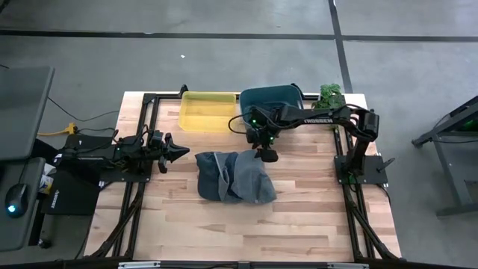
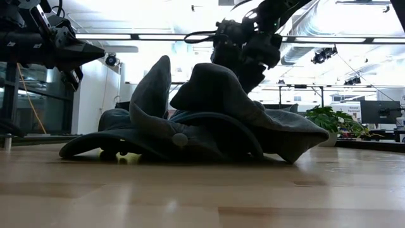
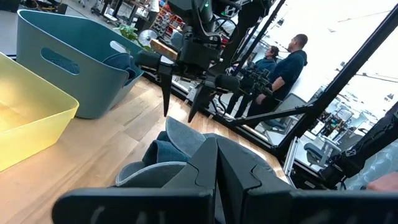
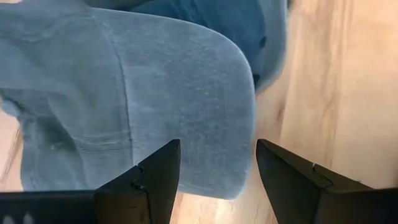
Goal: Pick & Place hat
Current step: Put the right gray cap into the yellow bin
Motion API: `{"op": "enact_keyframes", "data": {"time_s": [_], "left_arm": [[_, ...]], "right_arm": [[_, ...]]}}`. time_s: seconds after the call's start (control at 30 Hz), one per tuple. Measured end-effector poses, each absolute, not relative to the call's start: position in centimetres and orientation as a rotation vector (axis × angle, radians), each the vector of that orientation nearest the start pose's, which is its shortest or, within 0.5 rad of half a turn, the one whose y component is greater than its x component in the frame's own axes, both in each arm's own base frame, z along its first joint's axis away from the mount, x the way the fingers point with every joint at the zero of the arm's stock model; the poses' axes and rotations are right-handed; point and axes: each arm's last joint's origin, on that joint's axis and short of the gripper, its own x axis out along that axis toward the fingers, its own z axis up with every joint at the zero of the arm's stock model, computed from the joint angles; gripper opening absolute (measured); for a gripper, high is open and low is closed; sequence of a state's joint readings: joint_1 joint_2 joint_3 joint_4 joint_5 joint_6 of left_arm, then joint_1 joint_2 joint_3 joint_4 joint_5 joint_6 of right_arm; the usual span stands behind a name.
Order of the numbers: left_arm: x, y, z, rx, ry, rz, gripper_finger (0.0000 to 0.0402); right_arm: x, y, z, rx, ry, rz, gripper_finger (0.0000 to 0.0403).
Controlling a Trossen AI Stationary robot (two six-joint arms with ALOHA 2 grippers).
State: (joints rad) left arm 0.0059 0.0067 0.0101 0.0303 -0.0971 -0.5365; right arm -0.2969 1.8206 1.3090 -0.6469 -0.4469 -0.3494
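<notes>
1. High view only: whole table (image 1: 299,224) at frame centre, with hat (image 1: 234,176) at its middle, yellow tray (image 1: 207,110) and blue bin (image 1: 270,101) along the upper edge, plant (image 1: 331,93) just right of the bin.
2. Left wrist view only: people standing beyond the table, upper right of frame; blue cloth visible inside the bin (image 3: 68,62).
3. Low view only: hat (image 2: 202,120) standing up in two peaks off the tabletop, brim edge drooping to the wood at lower left.
4. Right gripper (image 1: 267,153) placed at the hat's upper right edge in the high view, pointing down. Fingers (image 4: 149,177) spread, grasping nothing; in the right wrist view, hat (image 4: 143,99) directly beneath, its rounded edge lying between the two fingers.
5. Left gripper (image 1: 181,152) at centre left of the high view, just left of the hat, apart from it. Fingers (image 3: 205,168) pressed together, holding nothing.
6. Hat: grey-blue fabric, crumpled and folded over itself, darker blue inner side exposed, stitched seams along the surface.
</notes>
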Motion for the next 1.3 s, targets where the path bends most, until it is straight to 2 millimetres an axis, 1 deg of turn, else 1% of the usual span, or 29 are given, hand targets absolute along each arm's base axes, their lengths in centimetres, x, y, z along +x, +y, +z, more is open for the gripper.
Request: {"op": "enact_keyframes", "data": {"time_s": [0.27,0.43,0.53,0.67,0.83,1.1,1.17,1.3], "left_arm": [[9.7,0.3,16.9,-0.537,-0.061,0.092,0.0],[9.7,0.3,16.9,-0.537,-0.061,0.093,0.0],[9.7,0.3,16.9,-0.538,-0.06,0.091,0.0],[9.7,0.3,16.9,-0.538,-0.06,0.091,0.0],[9.7,0.3,16.9,-0.537,-0.06,0.091,0.0],[9.7,0.3,16.9,-0.538,-0.06,0.09,0.0],[9.7,0.3,16.9,-0.537,-0.06,0.091,0.0],[9.7,0.3,16.9,-0.537,-0.059,0.091,0.0]], "right_arm": [[35.9,-9.8,19.2,0.126,1.038,0.346,0.0205],[35.9,-9.5,19.1,0.128,1.042,0.361,0.0203],[35.7,-9.4,19.2,0.152,1.047,0.377,0.0194],[35.6,-9.3,19.2,0.194,1.055,0.383,0.0165],[35.4,-9.2,19.4,0.213,1.065,0.38,0.0111],[34.9,-9.0,21.1,0.236,1.033,0.363,0.002],[34.7,-8.9,21.5,0.249,1.029,0.363,0.0009],[34.6,-8.8,21.7,0.273,1.036,0.347,0.0009]]}}
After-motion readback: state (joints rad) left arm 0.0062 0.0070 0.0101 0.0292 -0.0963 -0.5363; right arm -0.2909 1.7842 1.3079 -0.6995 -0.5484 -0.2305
